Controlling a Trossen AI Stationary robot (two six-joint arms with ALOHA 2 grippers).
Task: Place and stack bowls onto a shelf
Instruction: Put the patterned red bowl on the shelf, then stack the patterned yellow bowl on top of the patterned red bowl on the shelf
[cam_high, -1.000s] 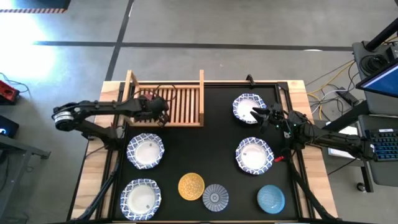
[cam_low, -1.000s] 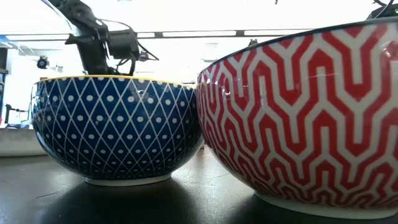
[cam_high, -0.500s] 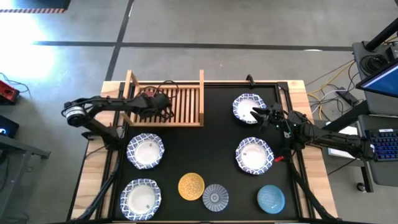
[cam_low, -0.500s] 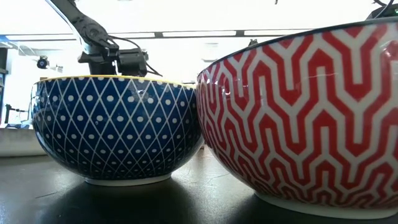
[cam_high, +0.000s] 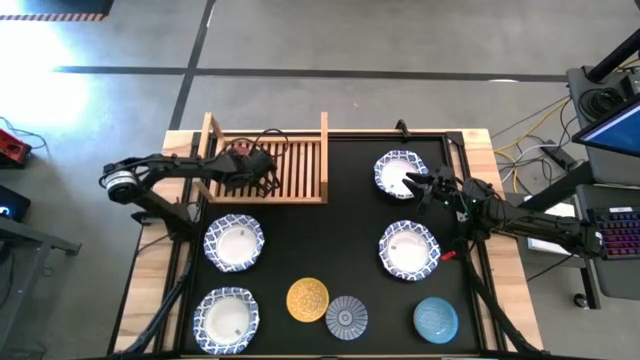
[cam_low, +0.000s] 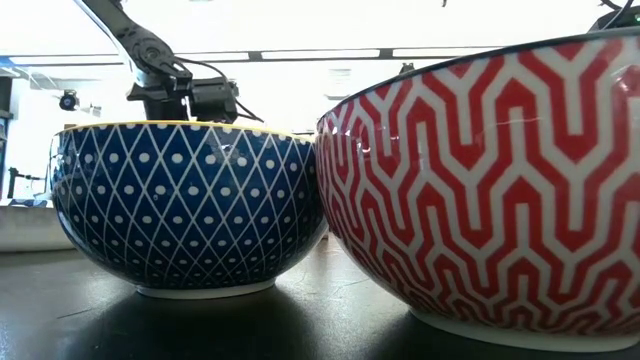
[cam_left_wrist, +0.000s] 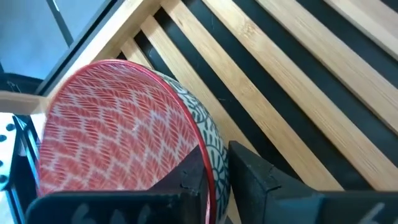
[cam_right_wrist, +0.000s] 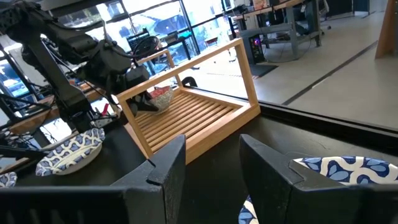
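Left gripper (cam_high: 262, 172) is over the shelf (cam_high: 296, 170), fingers pinched on the rim of the red bowl (cam_left_wrist: 118, 130). The shelf sits at about 11 o'clock on the mat. In the left wrist view the bowl hangs tilted on edge over the slats, low but I can't tell if it touches yet.

To do this step well, I'd say:
- Level the bowl before you let go; released on edge it could roll or wedge between slats.
- Set it toward the left rail side, leaving room for a wide bowl next to it.
- Spread the fingers only once the base is flat on the slats, then lift straight up.

Right gripper (cam_high: 425, 188) waits at 2 o'clock by the rear white bowl (cam_high: 396, 170), fingers spread and empty in the right wrist view.

Versus a second ago: your left arm has shifted slightly, its gripper still over the slats. No change in the last half second. The right arm hasn't moved. The other bowls on the mat are unchanged.
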